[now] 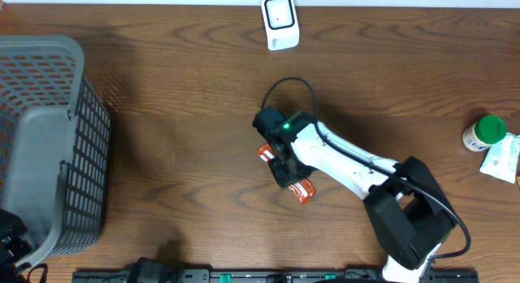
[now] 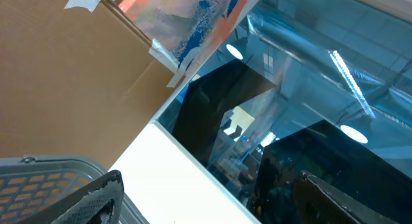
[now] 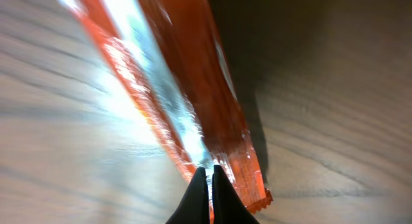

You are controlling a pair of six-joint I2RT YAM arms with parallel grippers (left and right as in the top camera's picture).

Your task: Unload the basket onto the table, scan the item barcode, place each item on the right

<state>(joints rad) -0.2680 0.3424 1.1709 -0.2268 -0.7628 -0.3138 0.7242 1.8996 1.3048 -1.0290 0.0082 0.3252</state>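
The right gripper (image 3: 209, 171) is shut above an orange packet (image 3: 193, 76) — foil, it seems, print too blurred to read — midway across the table (image 1: 187, 112), while the left gripper (image 2: 211, 179) is gaping empty.

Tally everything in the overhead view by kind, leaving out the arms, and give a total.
Grey basket: 1
White scanner: 1
Orange packet: 1
Green-capped bottle: 1
White sachet: 1
Total: 5
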